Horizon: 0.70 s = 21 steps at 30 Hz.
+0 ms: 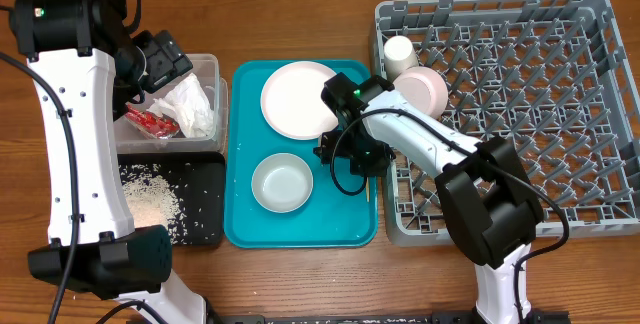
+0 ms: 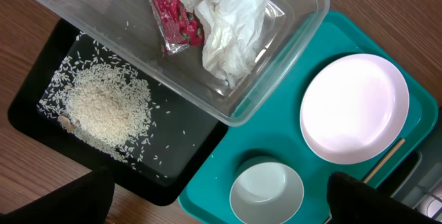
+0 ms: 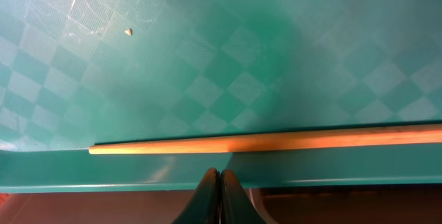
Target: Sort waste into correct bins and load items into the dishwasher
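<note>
While the right gripper (image 3: 219,180) is pinched fully shut on nothing, its tips (image 3: 209,193) sit just beside a wooden chopstick (image 3: 276,141) lying inside the right edge of the teal tray (image 3: 207,58). Also on tray: plate (image 1: 298,99), whitish bowl (image 1: 282,182). Left of tray, left gripper (image 1: 163,62) gapes wide, empty, over clear tub (image 2: 110,16) holding napkin (image 2: 231,30), wrapper (image 2: 173,13).

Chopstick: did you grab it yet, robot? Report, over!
Right gripper shut, empty, tips just short of chopstick on teal tray. Left gripper open above clear tub. Nothing blocking.
</note>
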Motion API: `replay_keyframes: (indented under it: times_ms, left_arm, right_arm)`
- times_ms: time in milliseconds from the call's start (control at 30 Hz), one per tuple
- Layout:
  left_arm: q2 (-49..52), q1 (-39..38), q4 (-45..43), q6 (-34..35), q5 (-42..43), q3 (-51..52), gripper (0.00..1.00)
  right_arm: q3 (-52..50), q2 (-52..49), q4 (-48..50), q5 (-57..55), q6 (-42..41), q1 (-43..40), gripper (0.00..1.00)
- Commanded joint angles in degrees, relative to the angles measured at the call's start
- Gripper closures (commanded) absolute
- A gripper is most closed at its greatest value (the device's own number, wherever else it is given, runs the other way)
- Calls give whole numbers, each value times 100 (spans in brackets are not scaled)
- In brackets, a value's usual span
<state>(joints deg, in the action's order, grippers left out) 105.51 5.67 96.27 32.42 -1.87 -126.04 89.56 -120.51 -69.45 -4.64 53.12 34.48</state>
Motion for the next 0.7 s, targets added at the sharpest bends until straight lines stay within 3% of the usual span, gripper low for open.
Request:
replay_keyframes:
  times_ms: [0, 667]
  left_arm:
    - [-50, -11, 9, -70, 20, -11, 0]
    - [-50, -11, 7, -70, 20, -11, 0]
  right_arm:
    - [-48, -11, 17, 101, -26, -48, 96]
    - [-452, -17, 645, 251, -26, 0, 96]
